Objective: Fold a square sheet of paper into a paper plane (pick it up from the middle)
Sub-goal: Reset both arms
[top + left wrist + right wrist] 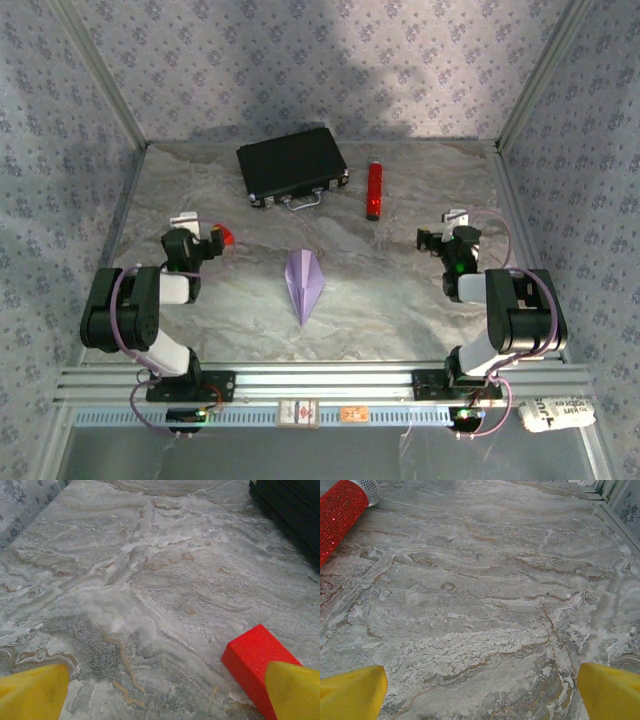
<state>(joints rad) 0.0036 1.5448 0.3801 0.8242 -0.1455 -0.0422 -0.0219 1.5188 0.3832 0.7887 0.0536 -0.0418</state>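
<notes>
Top external view: I am observing the paper plane [304, 285] lying folded between the left gripper [165, 692] and right gripper [480, 690], well apart from each. Both are spread wide and carrying nothing. I am judging the folding finished, with only retreat remaining.

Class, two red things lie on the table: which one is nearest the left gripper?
The red block, right beside the left gripper; the red cylinder lies far back, next to the black case.

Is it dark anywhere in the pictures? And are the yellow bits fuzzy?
Top external view: a soft grey shadow falls on the back wall, above the black case. Left wrist view: the yellow fingertips look soft-edged, the red block sharper. Right wrist view: even light, the red cylinder glitters.
</notes>
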